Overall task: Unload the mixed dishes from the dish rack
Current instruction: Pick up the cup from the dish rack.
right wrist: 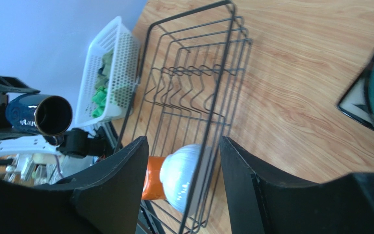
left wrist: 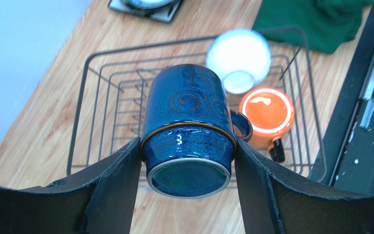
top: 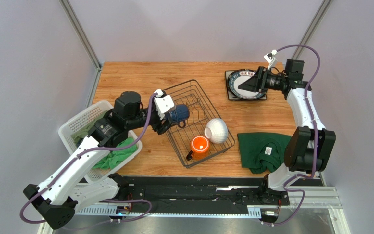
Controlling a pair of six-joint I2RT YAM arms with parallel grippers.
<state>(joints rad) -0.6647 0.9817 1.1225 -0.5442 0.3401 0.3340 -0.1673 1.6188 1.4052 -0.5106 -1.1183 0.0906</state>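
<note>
We see our left claw clamped on the glazed dark blue ceramic mug, held sideways above the black wire dish rack. Our right claw gapes empty over the wooden tabletop, with pale grey walls around.

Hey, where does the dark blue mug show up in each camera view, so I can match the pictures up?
Top external: dark blue mug left of centre, at the dish rack's left side.
Left wrist: centre of the picture, base toward the camera.
Right wrist: far left edge, its open mouth showing.
Shared landmark: the orange mug in the rack, beside the white bowl.
</note>
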